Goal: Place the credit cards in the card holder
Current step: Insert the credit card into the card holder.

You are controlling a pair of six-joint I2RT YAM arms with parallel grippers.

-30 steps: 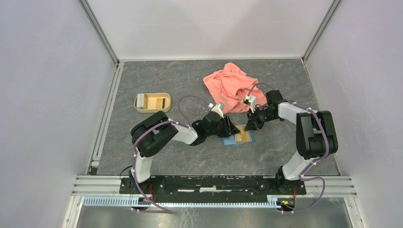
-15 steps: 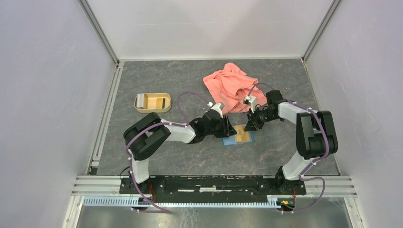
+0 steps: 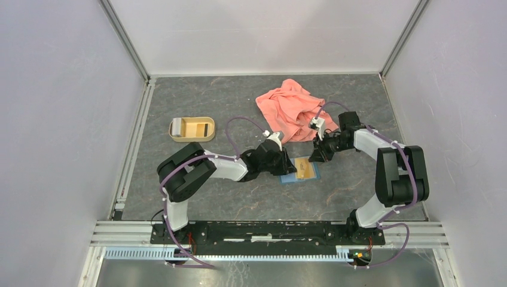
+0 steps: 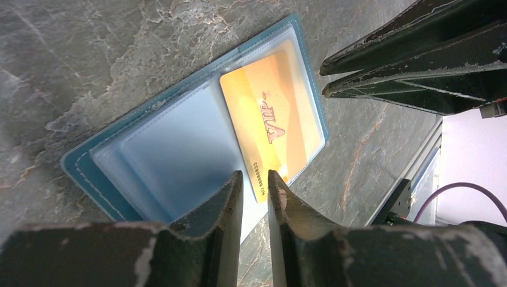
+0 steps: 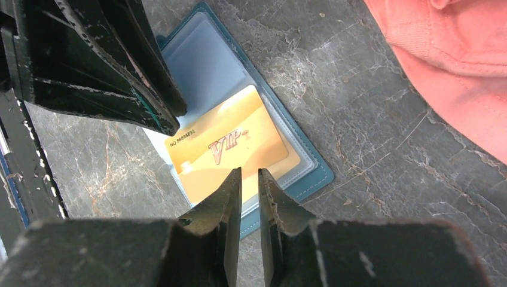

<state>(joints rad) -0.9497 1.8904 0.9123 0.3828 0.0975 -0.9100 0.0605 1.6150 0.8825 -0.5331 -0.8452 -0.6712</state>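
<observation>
Left tool (image 4: 252, 178): fingers a narrow slit apart, nothing seen clamped; tips low at the numbered end of the card, reaching in from the wallet's 9 o'clock side.
Right tool (image 5: 245, 174): fingers a thin gap apart, nothing seen between them; tips just over the card's long edge, reaching in from 1 o'clock.
Wallet (image 4: 89, 164): teal, opened flat near the middle of the counter (image 3: 227, 95), clear sleeves facing up, between the two tools.
Card (image 4: 281, 113): orange, marked VIP, on the wallet's 3 o'clock half; how far under the sleeve, cannot tell.
Cloth (image 3: 290, 107): salmon-pink, bunched, at 12 o'clock from the wallet, apart from it.
Tray (image 3: 191, 129): tan, at 10 o'clock from the wallet, well apart; grey-white piece at its 9 o'clock end.
</observation>
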